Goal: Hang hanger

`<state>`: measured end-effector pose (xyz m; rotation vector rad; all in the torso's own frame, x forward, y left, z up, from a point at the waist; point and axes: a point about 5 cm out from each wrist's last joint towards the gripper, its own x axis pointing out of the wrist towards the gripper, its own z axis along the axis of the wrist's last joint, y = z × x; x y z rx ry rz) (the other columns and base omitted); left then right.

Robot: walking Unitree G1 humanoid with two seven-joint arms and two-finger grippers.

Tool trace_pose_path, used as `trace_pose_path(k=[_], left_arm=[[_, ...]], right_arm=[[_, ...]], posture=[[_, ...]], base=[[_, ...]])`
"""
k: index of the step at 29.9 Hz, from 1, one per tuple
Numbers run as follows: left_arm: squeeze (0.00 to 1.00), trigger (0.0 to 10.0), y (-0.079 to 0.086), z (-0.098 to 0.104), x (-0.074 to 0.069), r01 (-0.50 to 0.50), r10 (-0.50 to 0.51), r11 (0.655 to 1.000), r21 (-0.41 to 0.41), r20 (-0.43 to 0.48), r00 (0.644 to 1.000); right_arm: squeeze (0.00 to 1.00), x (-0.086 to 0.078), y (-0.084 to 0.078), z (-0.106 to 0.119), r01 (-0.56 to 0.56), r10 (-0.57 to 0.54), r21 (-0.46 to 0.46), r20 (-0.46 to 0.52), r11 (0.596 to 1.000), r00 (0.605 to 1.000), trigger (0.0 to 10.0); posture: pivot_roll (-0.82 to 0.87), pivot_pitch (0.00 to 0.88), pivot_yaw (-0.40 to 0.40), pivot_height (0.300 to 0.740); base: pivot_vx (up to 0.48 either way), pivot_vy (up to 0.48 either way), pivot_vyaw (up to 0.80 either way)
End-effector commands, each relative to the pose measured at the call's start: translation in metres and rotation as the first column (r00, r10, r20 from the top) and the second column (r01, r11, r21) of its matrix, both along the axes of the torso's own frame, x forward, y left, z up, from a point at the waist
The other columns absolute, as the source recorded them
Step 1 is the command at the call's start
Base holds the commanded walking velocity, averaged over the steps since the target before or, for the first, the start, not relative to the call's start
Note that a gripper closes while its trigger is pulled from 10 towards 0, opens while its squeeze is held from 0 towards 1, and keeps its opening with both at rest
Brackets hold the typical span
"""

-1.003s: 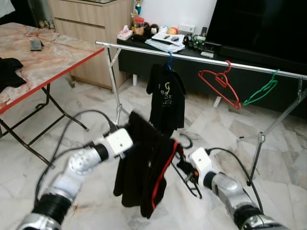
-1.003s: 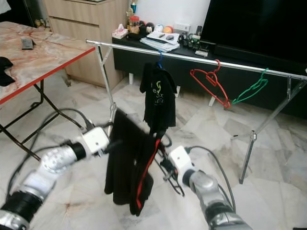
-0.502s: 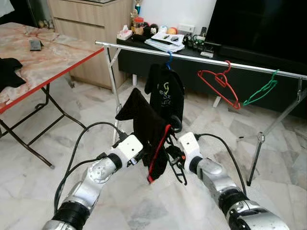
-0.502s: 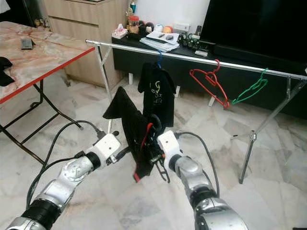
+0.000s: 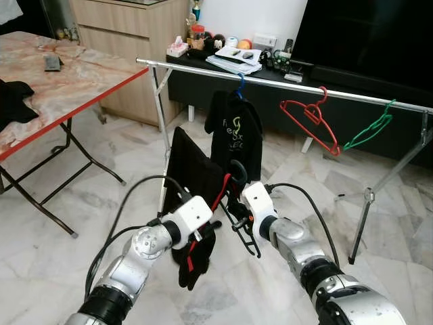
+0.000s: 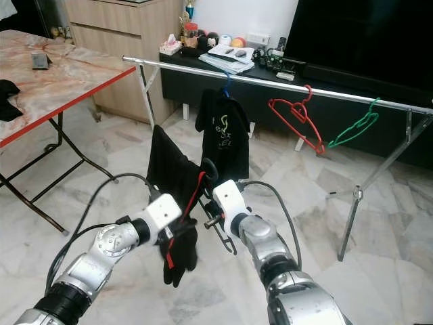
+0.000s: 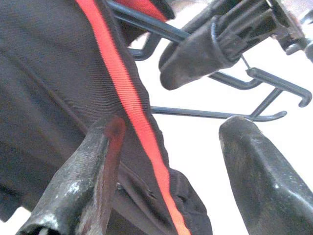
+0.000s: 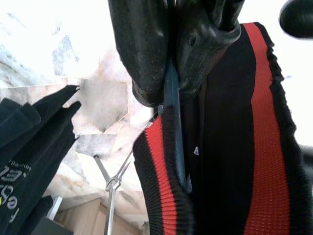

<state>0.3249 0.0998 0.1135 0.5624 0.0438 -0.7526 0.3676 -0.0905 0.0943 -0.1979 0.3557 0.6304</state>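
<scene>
Head views: the right gripper (image 5: pixel 238 211) is clamped on the dark hanger (image 5: pixel 245 233), whose hook curls up just above the fingers while its wire frame hangs down and forward below them. A black garment with red trim (image 5: pixel 193 203) drapes from the hanger toward the left gripper (image 5: pixel 203 233), well short of the rail (image 5: pixel 284 84).

Left wrist view: the fingers (image 7: pixel 93 171) stand apart, one touching the garment (image 7: pixel 54 98); the hanger's bars (image 7: pixel 220 115) cross beyond the tips.

Right wrist view: both fingers (image 8: pixel 146 54) pinch one of the hanger's frame bars (image 8: pixel 172 122), which runs lengthwise away from the tips into the collar (image 8: pixel 166 176)
</scene>
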Motion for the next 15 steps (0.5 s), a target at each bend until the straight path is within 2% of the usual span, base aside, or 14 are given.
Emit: trace_pose_path(k=[1, 4, 8, 11, 13, 14, 15], left_arm=[[0.00, 10.0, -0.003, 0.004, 0.000, 0.000, 0.000, 1.000, 0.006, 0.005, 1.000], [0.00, 10.0, -0.005, 0.004, 0.001, -0.007, 0.007, 1.000, -0.001, -0.014, 1.000], [0.00, 10.0, -0.002, 0.002, 0.007, -0.108, 0.109, 0.994, 0.019, -0.030, 0.994], [0.00, 10.0, 0.007, 0.003, 0.015, -0.231, 0.232, 0.973, 0.015, -0.028, 0.972], [0.00, 10.0, 0.016, 0.001, 0.021, -0.349, 0.349, 0.937, -0.001, -0.040, 0.936], [0.00, 10.0, 0.016, 0.001, 0.021, -0.349, 0.349, 0.937, -0.001, -0.040, 0.936], [0.00, 10.0, 0.017, 0.000, 0.023, -0.390, 0.388, 0.920, -0.032, -0.059, 0.920]], right_arm=[[0.00, 0.006, 0.002, 0.011, 0.008, -0.008, 0.005, 0.029, 1.000, 1.000, 0.0], [0.00, 0.008, 0.004, 0.015, 0.009, -0.010, 0.006, 0.037, 1.000, 0.999, 0.0], [0.00, 0.011, 0.008, 0.022, 0.004, -0.005, 0.016, 0.053, 1.000, 0.999, 0.0], [0.00, 0.012, 0.008, 0.024, 0.006, -0.007, 0.014, 0.060, 1.000, 0.998, 0.0], [0.00, 0.013, 0.007, 0.026, 0.008, -0.010, 0.021, 0.062, 1.000, 0.998, 0.0], [0.00, 0.013, 0.007, 0.026, 0.008, -0.010, 0.021, 0.062, 1.000, 0.998, 0.0], [0.00, 0.013, 0.007, 0.025, 0.009, -0.011, 0.028, 0.060, 1.000, 0.998, 0.0]], posture=[[0.18, 0.000, -0.119, 0.740], [0.18, 0.010, -0.120, 0.740], [0.17, 0.017, -0.118, 0.740], [0.17, 0.024, -0.117, 0.740], [0.17, 0.028, -0.115, 0.740], [0.17, 0.028, -0.115, 0.740], [0.17, 0.028, -0.115, 0.740]], base=[[0.000, 0.000, 0.00], [0.000, 0.000, 0.00], [0.000, 0.000, 0.00], [0.000, 0.000, 0.00], [0.000, 0.000, 0.00], [0.000, 0.000, 0.00], [0.000, 0.000, 0.00]])
